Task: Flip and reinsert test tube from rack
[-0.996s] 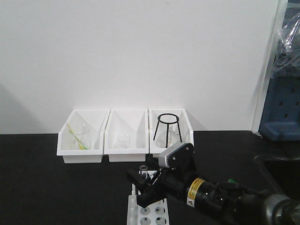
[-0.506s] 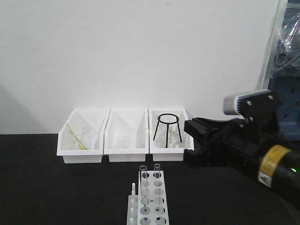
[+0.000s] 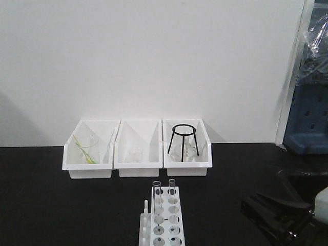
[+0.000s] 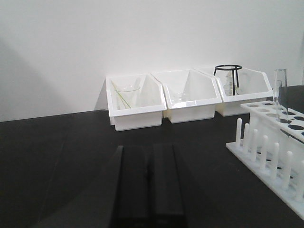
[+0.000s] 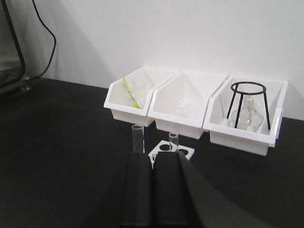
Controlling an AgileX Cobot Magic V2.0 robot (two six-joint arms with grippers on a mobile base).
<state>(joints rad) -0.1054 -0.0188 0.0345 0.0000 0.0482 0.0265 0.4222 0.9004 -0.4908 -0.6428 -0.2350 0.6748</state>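
table (image 3: 51,205): black, matte, spans the whole near ground; carries everything listed below.

bins (image 3: 137,154): three open white plastic bins in a row against the far wall. left one holds a beaker with a yellow-green stick, middle one a small clear glass, right one a black wire tripod (image 3: 183,138) over glassware. judged to be storage, set back to leave the work space free.

right gripper (image 5: 154,190): raised at the right, well apart from the rack. fingers pressed together, nothing between them. judged pulled back from the work.

left gripper (image 4: 147,185): low over the table, left of the rack, pointing at the bins. fingers closed flat against each other, carrying nothing.

rack (image 3: 163,225): small white plastic, near centre, top plate with rows of round holes, thin white pegs along its left side. placed between both arms, likely for reach.

test tube (image 3: 157,200): slim clear glass, upright in a far hole of the rack, rising above the top plate, open mouth up. a second like tube (image 3: 171,187) stands just beside it, to the right. which one is the task's i cannot tell for sure.
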